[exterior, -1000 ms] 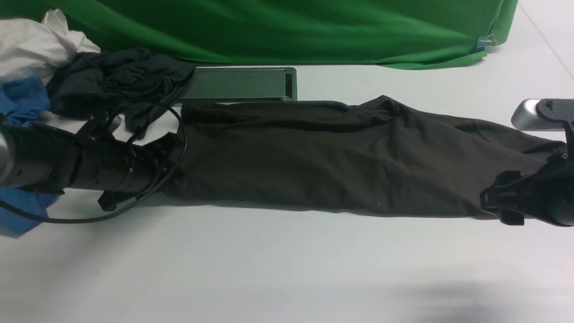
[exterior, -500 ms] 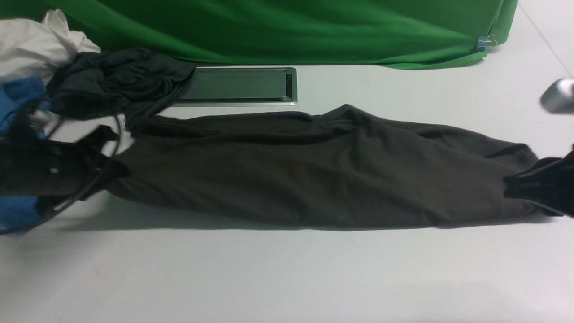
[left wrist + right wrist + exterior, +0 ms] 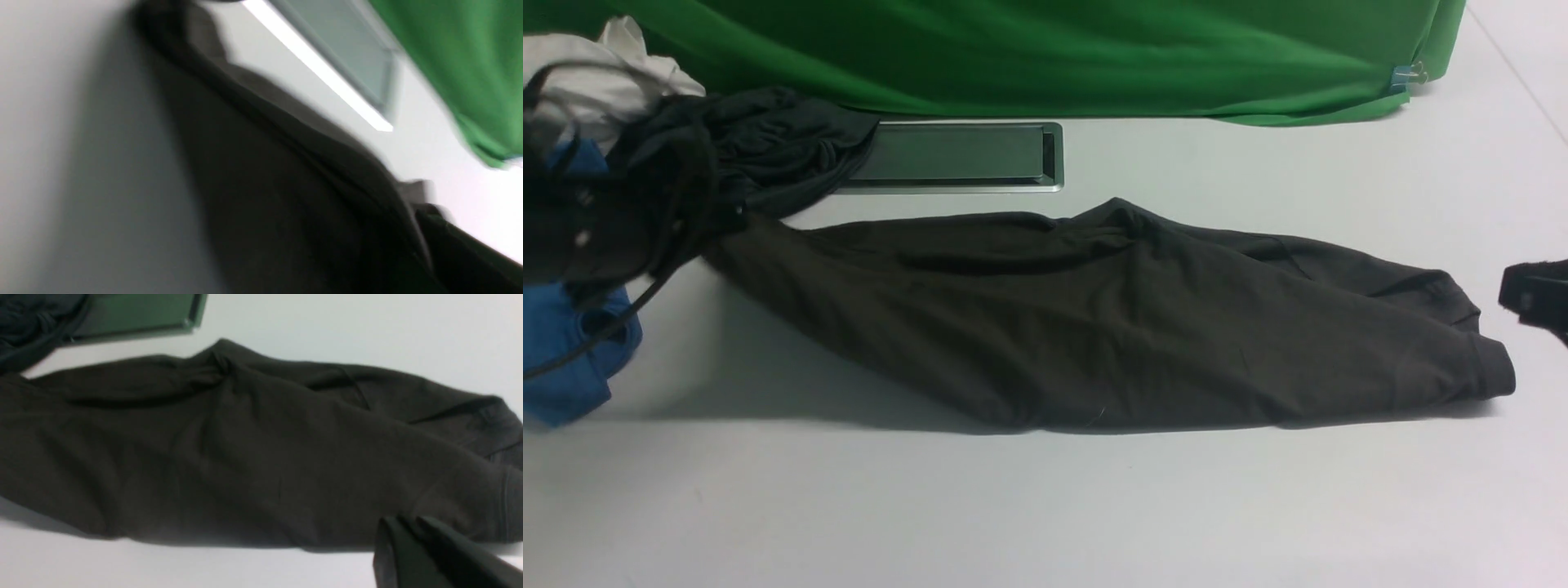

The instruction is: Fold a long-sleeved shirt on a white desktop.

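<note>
The long-sleeved shirt [image 3: 1111,327] is a dark brownish-charcoal strip stretched across the white desktop [image 3: 1045,506]. Its left end rises off the table to my left gripper [image 3: 698,233], which is blurred and shut on that end. In the left wrist view the shirt [image 3: 265,183] runs down to a dark finger [image 3: 461,249]. The shirt's right end, with its ribbed edge [image 3: 1494,371], lies flat. My right gripper [image 3: 1531,296] hovers just right of it, not touching. Its fingertips [image 3: 388,533] are closed with nothing between them, beside the shirt [image 3: 245,457].
A pile of clothes sits at the back left: a greenish-black garment [image 3: 760,147], a blue tee [image 3: 564,359] and white cloth [image 3: 588,73]. The silver-framed cable hatch [image 3: 956,155] lies behind the shirt. The green backdrop [image 3: 1054,49] closes the far side.
The left gripper pulled the shirt's left end left and upward. The right gripper closed and drew back to the right; the shirt's right end now lies flat.
</note>
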Available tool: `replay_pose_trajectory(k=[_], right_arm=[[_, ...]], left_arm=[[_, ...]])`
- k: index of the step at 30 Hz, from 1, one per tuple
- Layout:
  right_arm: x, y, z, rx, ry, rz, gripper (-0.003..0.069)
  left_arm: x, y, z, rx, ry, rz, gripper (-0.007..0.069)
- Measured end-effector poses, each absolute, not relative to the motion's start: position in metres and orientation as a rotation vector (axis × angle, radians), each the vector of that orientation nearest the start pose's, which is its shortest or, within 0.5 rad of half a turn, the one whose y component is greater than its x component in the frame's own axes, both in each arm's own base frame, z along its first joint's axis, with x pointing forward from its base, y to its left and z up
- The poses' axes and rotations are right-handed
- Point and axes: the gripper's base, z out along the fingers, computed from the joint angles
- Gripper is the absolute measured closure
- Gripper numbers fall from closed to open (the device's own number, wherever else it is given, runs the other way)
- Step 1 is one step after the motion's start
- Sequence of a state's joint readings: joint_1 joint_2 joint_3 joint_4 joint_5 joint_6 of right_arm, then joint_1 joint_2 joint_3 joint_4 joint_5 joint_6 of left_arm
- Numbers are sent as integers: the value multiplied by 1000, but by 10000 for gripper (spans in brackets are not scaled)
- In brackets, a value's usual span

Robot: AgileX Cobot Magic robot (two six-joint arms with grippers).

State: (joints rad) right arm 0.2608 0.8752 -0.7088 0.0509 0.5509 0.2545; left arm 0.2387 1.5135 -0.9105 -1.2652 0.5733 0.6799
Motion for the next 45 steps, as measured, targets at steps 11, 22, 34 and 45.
replay_pose_trajectory(k=[11, 22, 34, 45], right_arm=[[146, 44, 348, 104, 2073, 465, 602], [129, 42, 347, 58, 2124, 454, 584], [127, 46, 346, -5, 2142, 453, 492], [123, 45, 349, -135, 2108, 386, 410]], left_arm=[[365, -177, 331, -80, 1997, -996, 565], [387, -415, 226, 320, 2083, -1350, 519], [379, -423, 249, 627, 2112, -1303, 7], [406, -298, 307, 691, 2512, -747, -68]])
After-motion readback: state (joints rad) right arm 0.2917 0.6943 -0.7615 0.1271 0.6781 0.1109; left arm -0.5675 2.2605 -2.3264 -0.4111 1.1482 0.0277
